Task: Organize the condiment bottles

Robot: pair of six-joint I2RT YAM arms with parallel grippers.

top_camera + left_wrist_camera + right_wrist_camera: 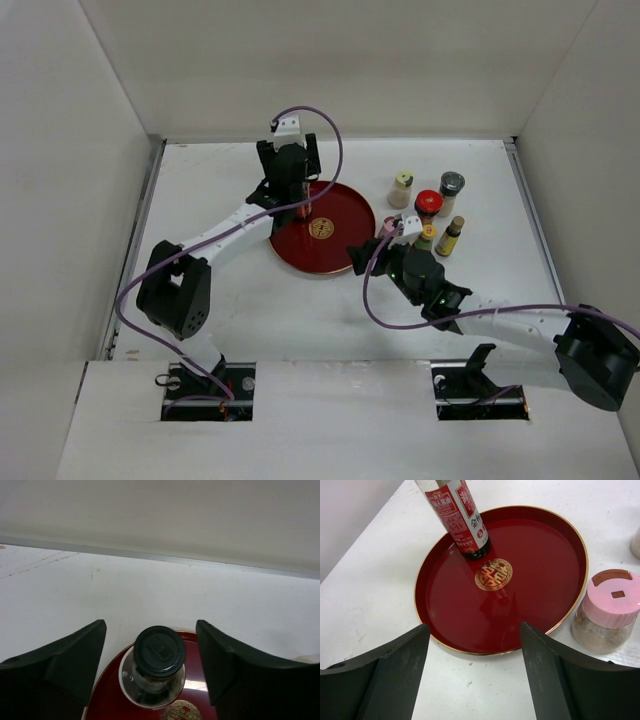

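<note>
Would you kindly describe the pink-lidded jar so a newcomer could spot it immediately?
Find the round red tray with gold trim on the white table. Just outside its right rim stands a short clear jar of brownish powder. Its pink lid is the only pink one.

1 round red tray point(345, 215) with a thin gold rim and a gold emblem point(493, 574) at its middle lies flat on the white table point(250, 300), with white walls point(330, 60) on 3 sides.

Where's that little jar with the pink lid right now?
In the right wrist view, the pink-lidded jar stands on the white table just outside the right rim of the red tray, ahead of the right claw.
</note>
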